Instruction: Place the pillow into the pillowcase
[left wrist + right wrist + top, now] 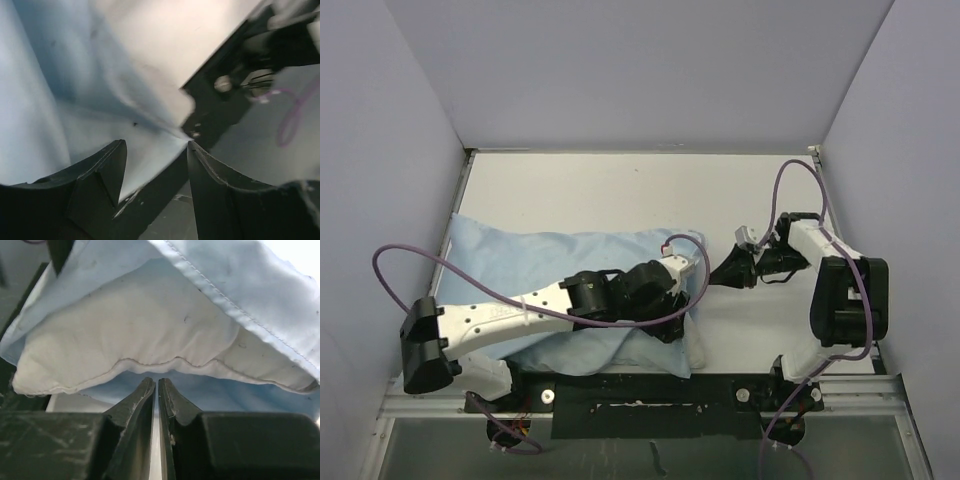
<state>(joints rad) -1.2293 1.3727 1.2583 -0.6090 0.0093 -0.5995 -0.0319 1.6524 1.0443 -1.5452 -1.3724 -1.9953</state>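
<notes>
The light-blue pillowcase (520, 255) lies flat on the left half of the table, with my left arm stretched across it. The off-white pillow (125, 335) sits inside its open right end, under the stitched blue hem (260, 285). A pale corner of the pillow (696, 350) pokes out near the front edge. My right gripper (726, 274) points left at that opening. In the right wrist view, the right gripper (155, 381) is shut with its tips just below the pillow's seam and nothing between them. My left gripper (675, 322) (156, 143) is open over a loose corner of the pillowcase (60, 90).
The white table (620, 190) is boxed in by grey walls at the back and on both sides. A black strip (650, 385) runs along the near edge between the arm bases. Purple cables (400, 262) loop off both arms.
</notes>
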